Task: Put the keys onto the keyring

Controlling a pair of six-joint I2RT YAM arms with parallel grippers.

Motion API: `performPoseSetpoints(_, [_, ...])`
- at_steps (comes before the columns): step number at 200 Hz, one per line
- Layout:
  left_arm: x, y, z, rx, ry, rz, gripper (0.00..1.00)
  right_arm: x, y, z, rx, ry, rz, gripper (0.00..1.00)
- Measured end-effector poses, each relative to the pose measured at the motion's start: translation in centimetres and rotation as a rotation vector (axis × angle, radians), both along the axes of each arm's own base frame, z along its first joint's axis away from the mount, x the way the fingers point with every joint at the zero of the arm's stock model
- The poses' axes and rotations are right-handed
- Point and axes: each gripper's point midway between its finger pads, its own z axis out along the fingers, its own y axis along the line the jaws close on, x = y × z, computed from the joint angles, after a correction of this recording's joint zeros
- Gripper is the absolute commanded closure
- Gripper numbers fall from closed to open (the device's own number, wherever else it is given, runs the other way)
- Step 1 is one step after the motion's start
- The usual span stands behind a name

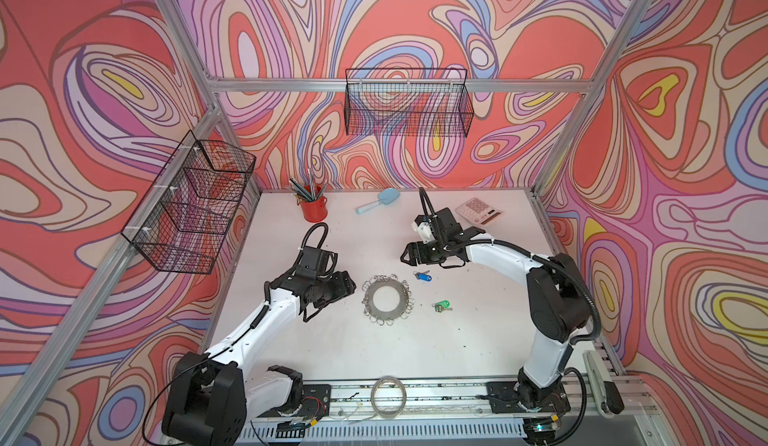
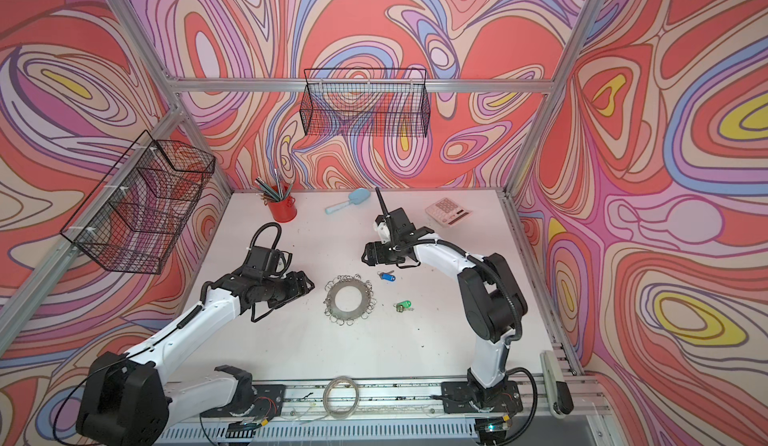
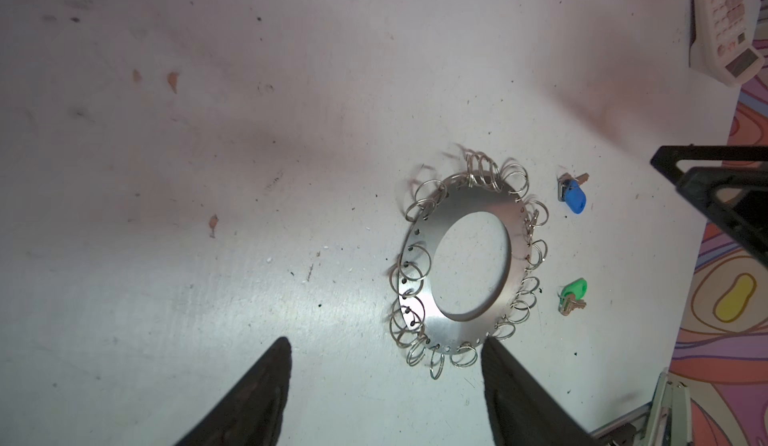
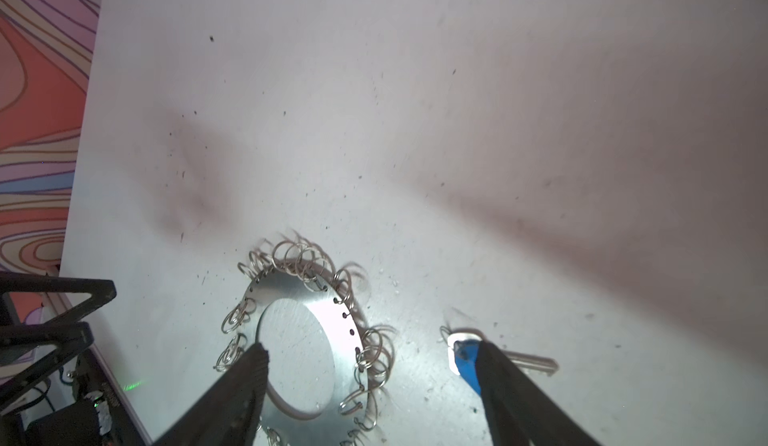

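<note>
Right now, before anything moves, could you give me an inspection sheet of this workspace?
Surface: white table, scuffed and speckled.
Job's things: keyring flat mid-table; blue-tagged key and green-tagged key loose beside it, not attached.
Clutter: red cup of pencils, blue scoop, calculator at the back; plain hoop on the front rail.
Grippers: left gripper open, empty; right gripper open, empty.
Cables: black loop at each wrist; none on the table.
Surroundings: two wire baskets on swirl-patterned walls; aluminium frame.
</note>
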Motion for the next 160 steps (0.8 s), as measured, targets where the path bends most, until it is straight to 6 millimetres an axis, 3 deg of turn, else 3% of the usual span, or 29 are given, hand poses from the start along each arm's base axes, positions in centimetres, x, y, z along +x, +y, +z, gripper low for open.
performPoseSetpoints(33, [-0.7,-2.2,-1.8,-0.069,0.041,-0.008,0.3,-3.1,1.6,-1.5,-0.007,0.092,0.056,0.25])
performPoseSetpoints(89, [-2.1,-5.3,-4.9,-0.122,0.109,-0.017,0.35,-5.0,1.3,-3.3,-0.026,0.173,0.047,0.29])
performPoseSetpoints(141, [-2.1,-6.0,-5.7,-0.148,0.106,0.015,0.39,-6.8,1.2,-5.5,-0.041,0.249,0.064,0.3])
performPoseSetpoints(160, [-1.9,-6.2,-5.7,-0.169,0.089,0.025,0.42,-6.8,1.5,-5.4,-0.017,0.252,0.072,0.3])
